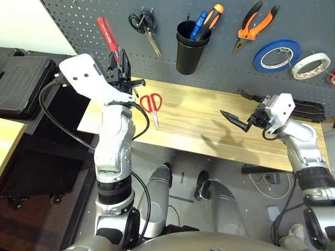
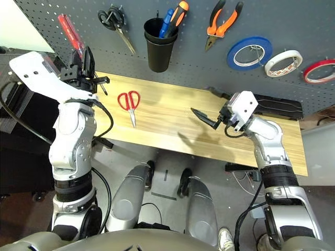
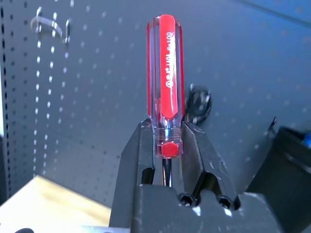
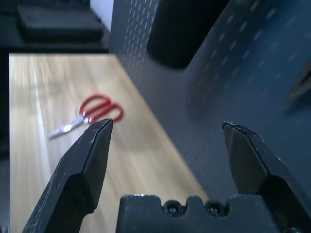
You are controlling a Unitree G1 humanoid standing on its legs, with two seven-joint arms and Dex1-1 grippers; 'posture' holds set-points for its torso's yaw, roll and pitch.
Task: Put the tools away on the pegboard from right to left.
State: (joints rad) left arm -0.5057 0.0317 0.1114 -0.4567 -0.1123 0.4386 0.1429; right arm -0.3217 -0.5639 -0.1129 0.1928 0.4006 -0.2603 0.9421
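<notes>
My left gripper (image 1: pixel 119 60) is shut on the slim red-handled screwdriver (image 3: pixel 165 82), holding it upright with the handle up in front of the pegboard's (image 1: pixel 225 68) left part. The red-handled scissors (image 1: pixel 152 104) lie flat on the wooden table (image 1: pixel 199 125), just right of that gripper. Orange-and-black pliers (image 1: pixel 254 25) and the cream-white tape roll (image 1: pixel 311 65) hang on the pegboard at the right. My right gripper (image 1: pixel 235 121) hovers open over the table's right part, nothing between its fingers.
On the board also hang black-handled scissors (image 1: pixel 144 25), a black cup (image 1: pixel 189 49) with pens and a tool, a blue tape roll (image 1: pixel 277 55) and a red one (image 2: pixel 319 70). A bare hook (image 3: pixel 48 26) shows beside the screwdriver. A black case (image 1: pixel 23 83) sits left of the table.
</notes>
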